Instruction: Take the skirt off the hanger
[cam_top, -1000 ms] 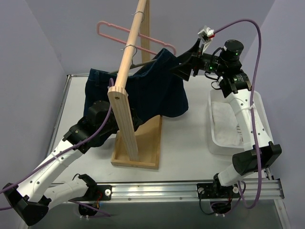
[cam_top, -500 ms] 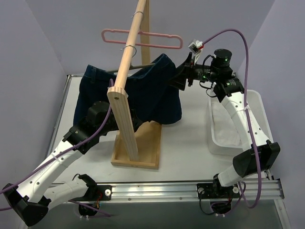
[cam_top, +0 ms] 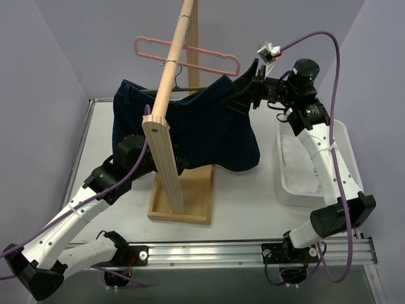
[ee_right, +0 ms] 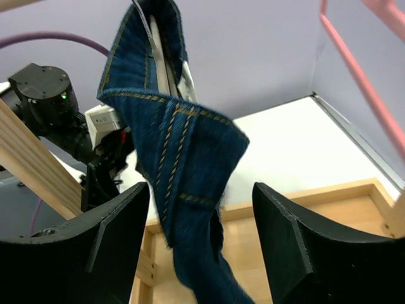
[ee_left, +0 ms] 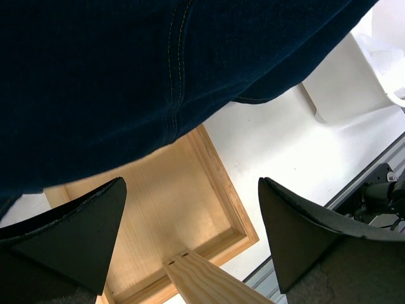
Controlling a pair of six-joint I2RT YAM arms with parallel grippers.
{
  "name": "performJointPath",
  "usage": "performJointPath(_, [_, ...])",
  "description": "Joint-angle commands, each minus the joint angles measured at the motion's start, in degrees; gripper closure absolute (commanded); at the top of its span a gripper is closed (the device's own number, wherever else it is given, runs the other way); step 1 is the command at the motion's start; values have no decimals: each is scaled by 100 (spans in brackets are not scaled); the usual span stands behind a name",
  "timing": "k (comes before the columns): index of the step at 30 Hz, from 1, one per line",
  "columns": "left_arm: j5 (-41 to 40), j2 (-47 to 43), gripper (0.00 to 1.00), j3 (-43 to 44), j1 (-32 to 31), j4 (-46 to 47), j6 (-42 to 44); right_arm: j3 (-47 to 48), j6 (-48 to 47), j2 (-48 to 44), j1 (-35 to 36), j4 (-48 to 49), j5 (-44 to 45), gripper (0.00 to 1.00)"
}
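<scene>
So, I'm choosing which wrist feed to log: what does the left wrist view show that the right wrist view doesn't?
Only the left wrist: the white bin and the hem of the skirt. Only the right wrist: its waistband between the fingers of the right gripper, the pink hanger and the left arm. Both: the skirt and the wooden base.

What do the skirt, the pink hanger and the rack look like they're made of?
Skirt: dark blue denim, judging by the tan topstitched seams. Pink hanger: probably plastic, smooth and evenly coloured, though coated metal is possible. Rack: bare light wood with visible grain.
</scene>
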Motion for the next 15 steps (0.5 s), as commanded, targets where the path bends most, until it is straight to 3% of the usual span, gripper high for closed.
performJointPath(1, [44, -162, 6, 42, -2, 129, 28, 147, 944, 174, 145, 1162, -417, 39])
performJointPath(4, [35, -180, 6, 51, -2, 112, 37, 85, 1288, 270, 215, 1759, -470, 44])
performJointPath(7, [44, -180, 6, 51, -2, 103, 19, 67, 2000, 481, 346, 2533, -619, 61])
performJointPath(10, [70, -215, 6, 25, -11, 112, 2, -2, 2536, 552, 452, 3157, -637, 100])
performJointPath(15, [53, -241, 6, -2, -2, 112, 37, -546, 3555, 359, 488, 4792, -488, 100])
